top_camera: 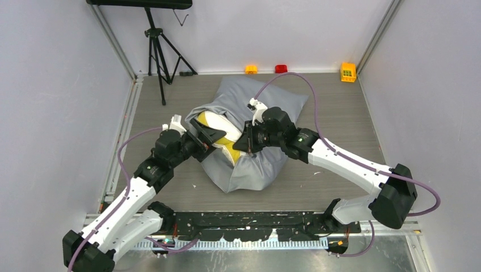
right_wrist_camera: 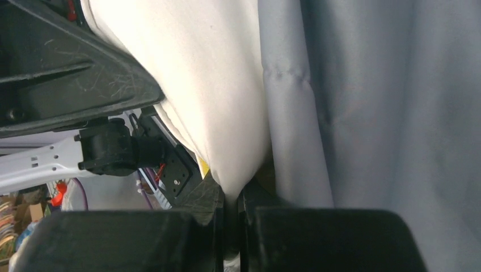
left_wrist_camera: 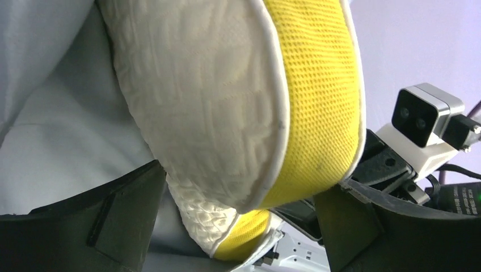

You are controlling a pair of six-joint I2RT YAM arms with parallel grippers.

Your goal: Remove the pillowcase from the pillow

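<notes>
The grey-blue pillowcase lies crumpled in the middle of the table, its mouth facing left. Out of that mouth sticks one end of the pillow, white quilted with a yellow edge. My left gripper is open and straddles that end. In the left wrist view the pillow fills the space between the wide-apart fingers, with pillowcase to the left. My right gripper is at the mouth's rim. In its wrist view the right gripper is shut on a pale fold of the pillow.
Three toy blocks sit along the back wall: orange, red and yellow. A black tripod stands at the back left. Walls close in the table on both sides.
</notes>
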